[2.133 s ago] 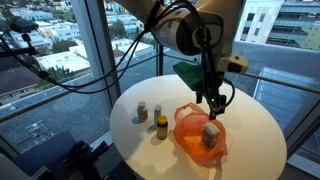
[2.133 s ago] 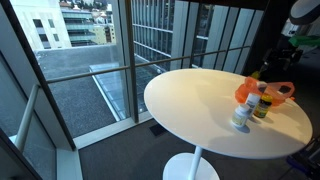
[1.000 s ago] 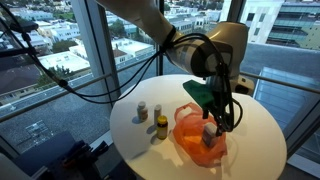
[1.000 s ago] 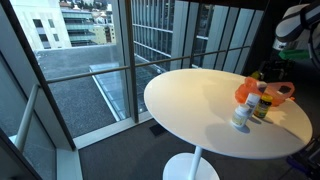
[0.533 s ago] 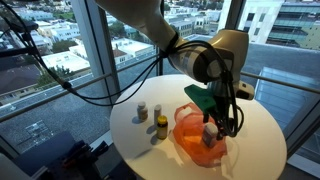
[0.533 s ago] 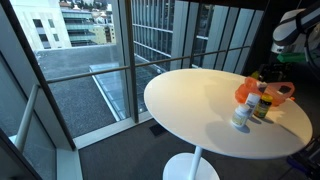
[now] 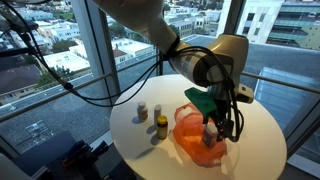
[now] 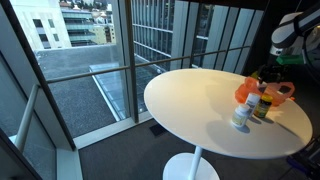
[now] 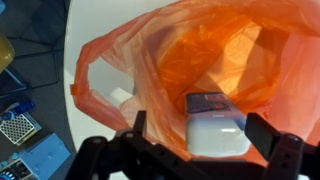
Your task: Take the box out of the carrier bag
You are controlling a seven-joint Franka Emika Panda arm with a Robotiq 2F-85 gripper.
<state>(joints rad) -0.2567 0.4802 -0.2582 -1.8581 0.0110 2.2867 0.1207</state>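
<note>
- orange carrier bag (image 9: 215, 50) gapes, white box (image 9: 216, 138) lying inside it
- gripper (image 9: 197, 132) spread wide, straddling the box, not yet gripping
- lower squarely, close on the box alone, keep the plastic film out

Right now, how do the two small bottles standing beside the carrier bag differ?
The pale bottle is whitish, while the amber bottle is dark amber with a yellow cap. The amber bottle stands closer to the orange carrier bag; the pale bottle sits farther from it, nearer the table's edge. Both stand upright on the white table, outside the bag.
</note>
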